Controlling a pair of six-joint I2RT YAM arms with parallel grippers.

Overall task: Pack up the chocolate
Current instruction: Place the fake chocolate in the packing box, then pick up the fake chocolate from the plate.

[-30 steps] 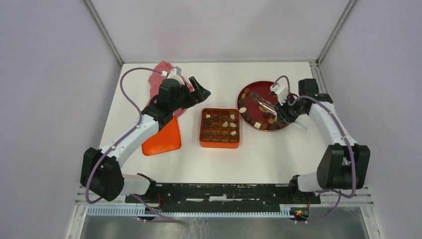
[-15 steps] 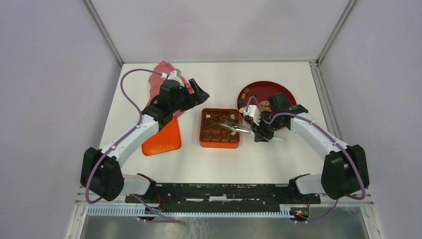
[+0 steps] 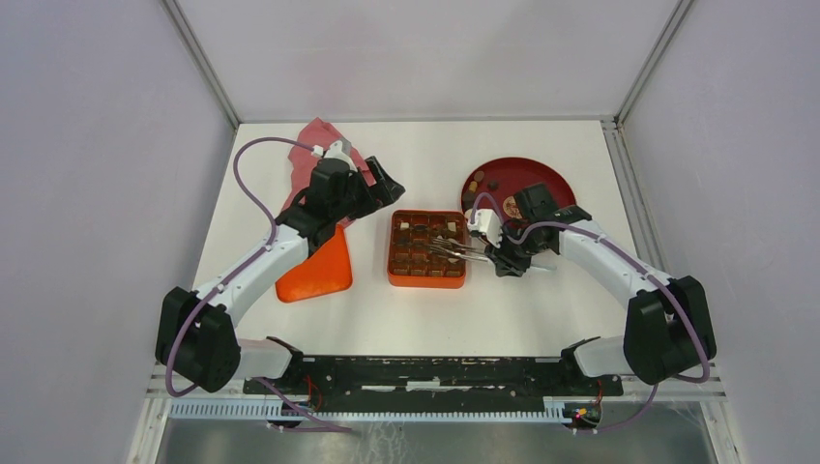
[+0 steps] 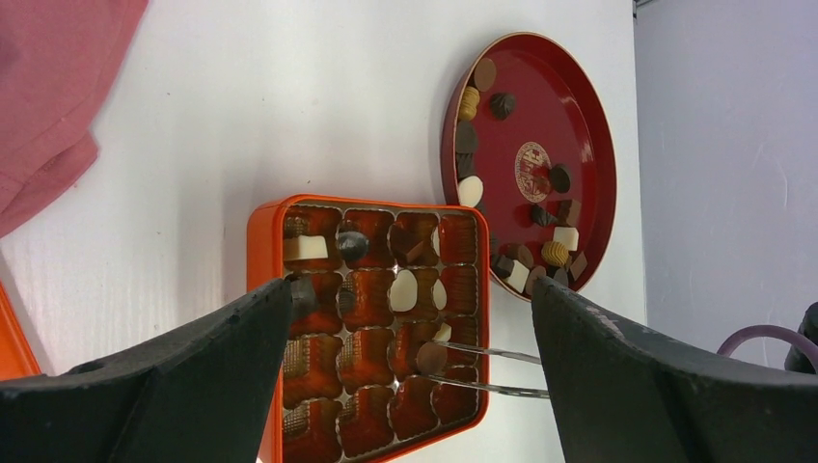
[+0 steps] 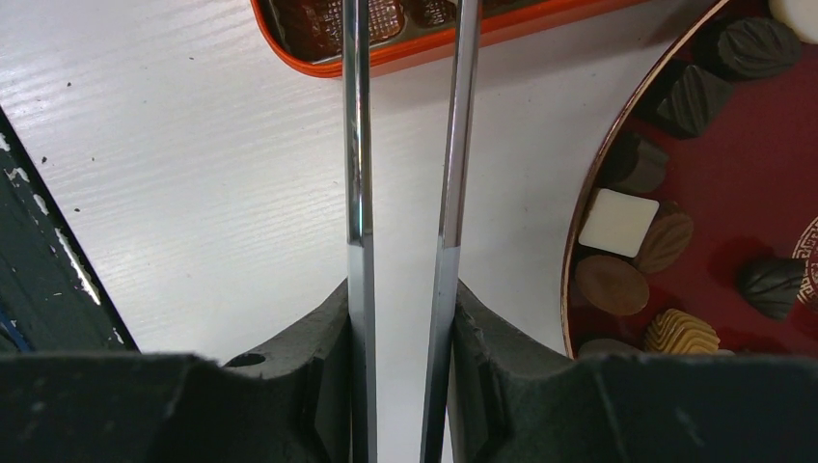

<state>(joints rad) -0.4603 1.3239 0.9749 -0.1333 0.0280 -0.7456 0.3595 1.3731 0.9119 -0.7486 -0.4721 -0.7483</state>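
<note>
**Top external view: tweezers (image 3: 453, 247) reach over a partly filled orange box (image 3: 426, 282)**

The orange box sits at the middle of the white table (image 3: 435, 319). A dark red plate (image 3: 527, 172) lies just off the box's far right corner, toward the table's far right corner.

The right gripper (image 3: 498, 255) is clamped on the handle end of the metal tweezers. Their tips extend over the box's grid of cells. In the left wrist view, the tips pinch a round brown piece (image 4: 431, 358) low over a cell. It is not clear whether the piece already rests in that cell.

The left gripper (image 3: 385, 182) is spread wide and holds nothing. It hovers off the box's far left corner, above a flat orange panel (image 3: 319, 271) and a pink cloth (image 3: 314, 135) near the table's left edge.

The chocolate (image 4: 403, 289) is split between two places. Roughly seven or eight pieces, white, cream and dark, sit in cells of the box. About half the cells look empty. More than a dozen pieces lie around the rim of the plate.

Packing looks about halfway. The pinched piece needs setting down, and the plate then has to be emptied one piece at a time.
</note>
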